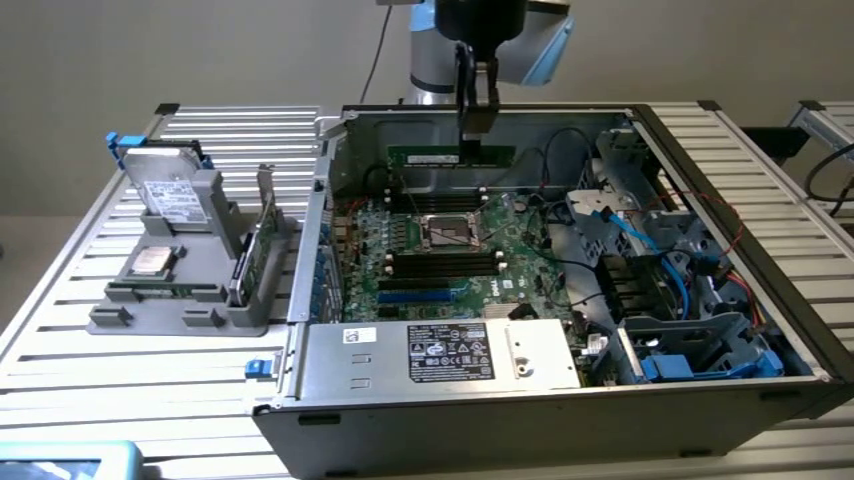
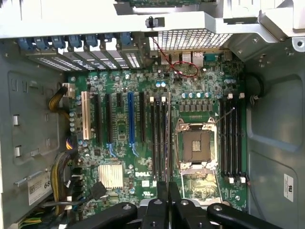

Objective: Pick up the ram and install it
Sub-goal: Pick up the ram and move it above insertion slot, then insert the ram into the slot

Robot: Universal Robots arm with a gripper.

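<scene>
The ram (image 1: 447, 156) is a narrow green stick held level and lengthwise, with my gripper (image 1: 477, 135) shut on its top edge. It hangs inside the open computer case, high above the motherboard (image 1: 400, 245), over the black memory slots (image 1: 434, 192) on the near side of the CPU socket (image 1: 451, 232). In the wrist view the ram (image 2: 169, 138) appears edge-on as a thin strip running out from the gripper (image 2: 167, 191). There it lies over the bank of slots (image 2: 158, 138) beside the CPU socket (image 2: 196, 145). A second bank of slots (image 2: 231, 138) sits on the socket's other side.
The case walls (image 1: 334, 150) ring the board. The power supply (image 1: 441, 352) fills the near side, and drive cages with blue cables (image 1: 694, 300) stand at the exterior view's right. A grey fixture (image 1: 187, 290) with a hard drive and an upright card stands on the table at the left.
</scene>
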